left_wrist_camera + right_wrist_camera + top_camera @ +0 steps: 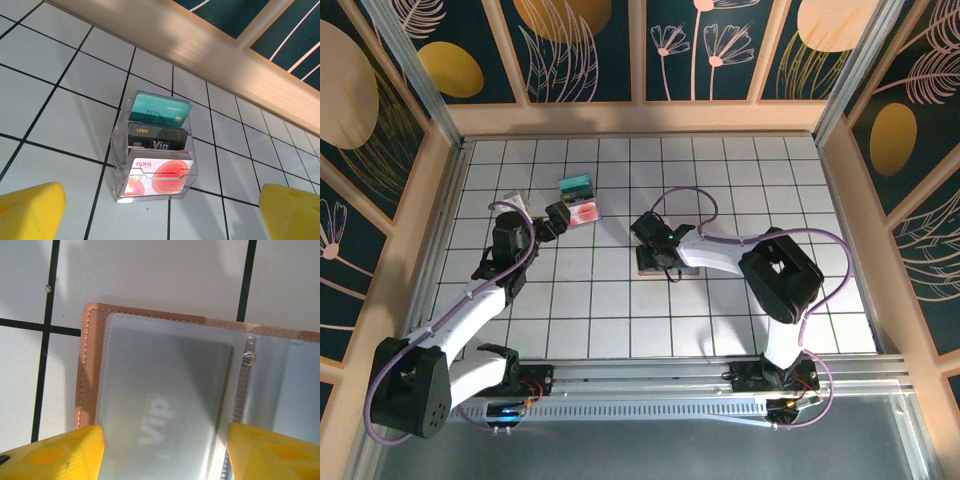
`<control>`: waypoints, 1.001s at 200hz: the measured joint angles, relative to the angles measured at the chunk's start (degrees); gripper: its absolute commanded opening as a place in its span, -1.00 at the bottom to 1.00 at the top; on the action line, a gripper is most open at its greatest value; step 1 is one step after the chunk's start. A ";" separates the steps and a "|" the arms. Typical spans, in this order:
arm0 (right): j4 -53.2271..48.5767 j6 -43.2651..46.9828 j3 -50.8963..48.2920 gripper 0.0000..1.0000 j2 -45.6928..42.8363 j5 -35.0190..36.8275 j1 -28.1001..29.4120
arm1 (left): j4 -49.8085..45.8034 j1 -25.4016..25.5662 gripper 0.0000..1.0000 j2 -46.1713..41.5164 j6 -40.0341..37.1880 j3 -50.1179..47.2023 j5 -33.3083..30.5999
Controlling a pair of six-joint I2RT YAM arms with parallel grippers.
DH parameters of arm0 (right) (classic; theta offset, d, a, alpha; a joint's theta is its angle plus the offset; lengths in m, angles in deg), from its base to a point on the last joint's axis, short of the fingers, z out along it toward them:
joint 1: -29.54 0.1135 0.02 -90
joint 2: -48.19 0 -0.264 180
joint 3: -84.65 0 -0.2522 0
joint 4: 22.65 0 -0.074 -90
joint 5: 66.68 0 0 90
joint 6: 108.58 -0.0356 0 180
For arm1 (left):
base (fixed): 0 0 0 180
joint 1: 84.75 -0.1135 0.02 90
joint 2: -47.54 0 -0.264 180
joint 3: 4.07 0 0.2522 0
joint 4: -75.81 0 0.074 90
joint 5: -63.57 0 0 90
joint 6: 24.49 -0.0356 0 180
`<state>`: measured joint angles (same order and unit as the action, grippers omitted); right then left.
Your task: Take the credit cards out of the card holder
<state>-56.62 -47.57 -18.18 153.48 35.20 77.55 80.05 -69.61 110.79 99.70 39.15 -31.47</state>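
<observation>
The card holder (91, 385) shows a matt, seemingly leather-like rim, frosted plastic sleeves (165, 365) and a shiny metal rivet (248, 358); the credit cards (160, 112) look glossy plastic, their rack (120, 175) clear plastic, the tiled surface (60, 125) smooth.

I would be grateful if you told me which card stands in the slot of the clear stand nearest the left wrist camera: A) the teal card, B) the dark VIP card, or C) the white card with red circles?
C: the white card with red circles fills the nearest slot of the clear stand, with the dark VIP card behind it and the teal card at the back.
</observation>
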 measured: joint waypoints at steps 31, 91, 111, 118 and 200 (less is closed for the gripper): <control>1.16 -0.02 -0.02 0.20 0.15 -1.86 -0.02 | 0.04 0.00 0.98 0.00 -0.02 0.00 0.00; 4.24 1.44 0.09 -0.16 0.90 -7.67 0.11 | 0.04 0.00 0.98 0.00 -0.07 0.00 0.00; 4.15 2.08 0.42 -0.19 1.07 -8.13 0.48 | 0.04 0.00 0.98 -0.02 -0.07 0.00 0.02; 3.96 2.16 0.50 -0.19 1.07 -8.07 0.66 | 0.04 0.00 0.98 -0.02 -0.07 0.00 0.02; -3.43 3.89 3.91 0.02 1.07 -1.46 1.88 | 0.02 0.00 0.98 -0.24 -0.52 0.11 0.00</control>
<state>-60.05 -43.68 -14.26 154.55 33.74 79.43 80.07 -69.61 110.55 99.18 39.25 -31.47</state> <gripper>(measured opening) 0.500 0.988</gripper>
